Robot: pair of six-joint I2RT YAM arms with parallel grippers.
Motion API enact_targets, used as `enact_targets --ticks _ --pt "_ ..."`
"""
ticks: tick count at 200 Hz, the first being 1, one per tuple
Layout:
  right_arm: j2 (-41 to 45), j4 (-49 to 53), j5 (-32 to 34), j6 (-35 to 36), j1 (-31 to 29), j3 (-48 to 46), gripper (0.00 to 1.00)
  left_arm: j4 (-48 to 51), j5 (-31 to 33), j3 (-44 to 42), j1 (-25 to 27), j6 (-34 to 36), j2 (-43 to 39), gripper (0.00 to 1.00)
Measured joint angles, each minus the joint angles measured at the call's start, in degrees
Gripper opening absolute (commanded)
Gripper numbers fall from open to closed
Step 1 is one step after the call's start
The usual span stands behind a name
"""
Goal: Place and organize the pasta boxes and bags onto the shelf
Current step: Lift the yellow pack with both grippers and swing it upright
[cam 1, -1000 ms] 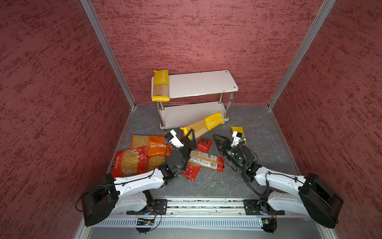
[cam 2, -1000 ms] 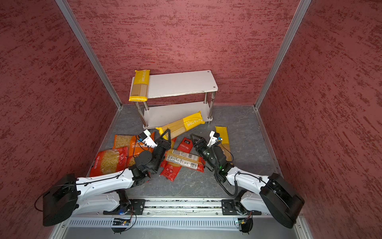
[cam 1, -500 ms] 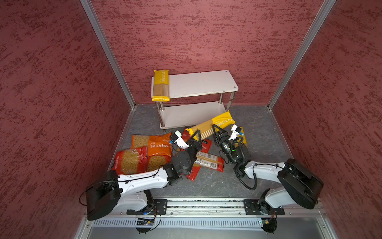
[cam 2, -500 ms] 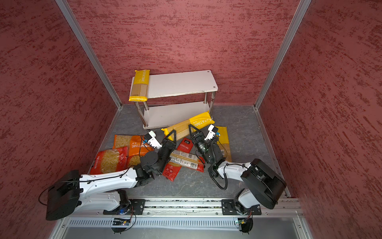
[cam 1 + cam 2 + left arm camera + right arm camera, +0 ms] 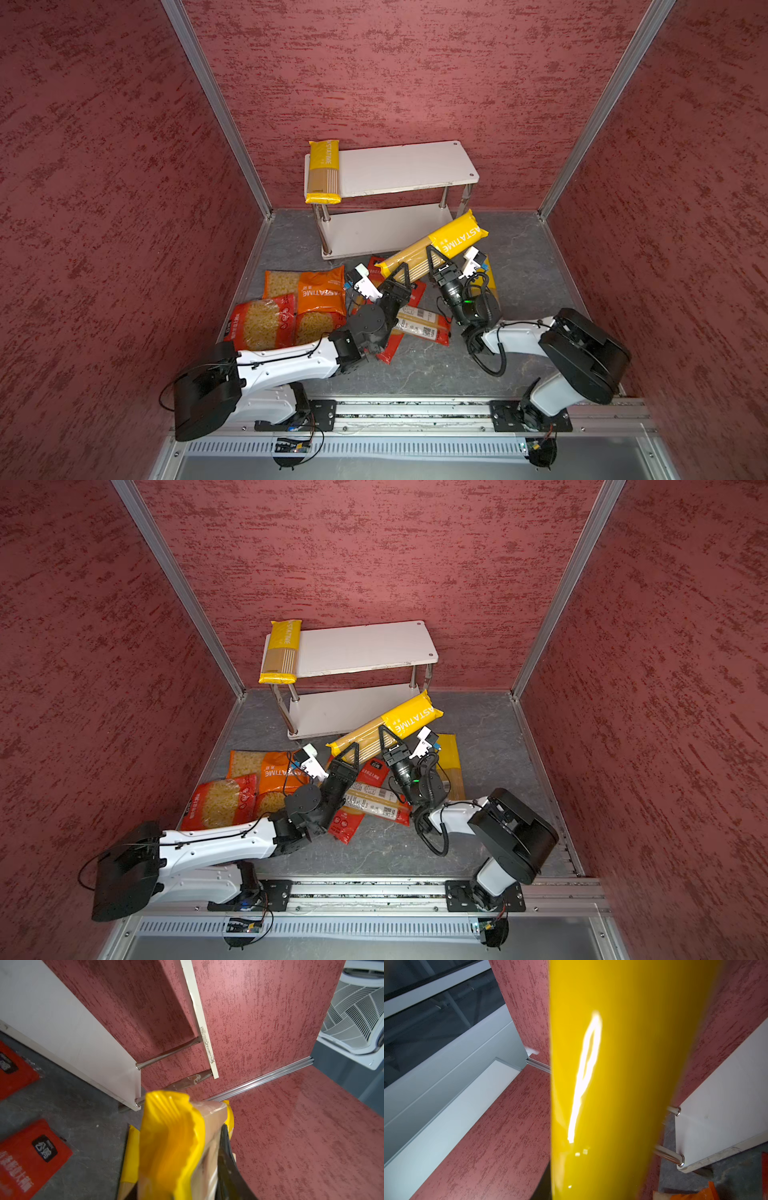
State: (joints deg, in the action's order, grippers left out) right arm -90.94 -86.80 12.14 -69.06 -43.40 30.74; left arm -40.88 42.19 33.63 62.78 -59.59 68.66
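Yellow PASTATIME spaghetti pack point(image 5: 453, 243) appears in handover: right gripper point(image 5: 429, 254) clamps its middle, hold of left gripper point(image 5: 401, 271) cannot be told; next, lift it onto the far shelf point(image 5: 399, 170).

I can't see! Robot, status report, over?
Right gripper shut on yellow pack, aloft. Left gripper at its low end, grip unclear. Shelf post near its tip.

right end effector point(image 5: 435, 261): moves in from the right, jaws now closed across the middle of the yellow pack point(image 5: 432, 249) | pack: lifts higher and shifts right, yellow end now past the shelf point(image 5: 374, 237) right front post | left end effector point(image 5: 400, 275): shifts right at its clear end
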Motion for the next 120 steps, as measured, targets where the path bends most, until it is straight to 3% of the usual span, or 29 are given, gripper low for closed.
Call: enact_targets --ticks 19,47,80,120 --pt "-0.59 -0.31 -2.71 0.55 0.85 -1.75 0.04 7.98 -2.32 -1.51 0.09 -0.37 -5.38 0.75" --pt "0.81 3.61 -8.96 4.22 5.14 -5.14 0.02 26.16 -10.75 0.33 -5.42 1.64 -14.08 0.78" --pt "6.97 24.83 -19.50 15.08 7.93 -5.07 0.02 34.99 -27.89 2.12 -17.62 6.80 -16.33 0.77" --pt "13.51 48.76 -34.47 29.79 7.23 0.11 0.02 37.42 -47.08 2.10 -25.00 17.40 -14.25 0.80"
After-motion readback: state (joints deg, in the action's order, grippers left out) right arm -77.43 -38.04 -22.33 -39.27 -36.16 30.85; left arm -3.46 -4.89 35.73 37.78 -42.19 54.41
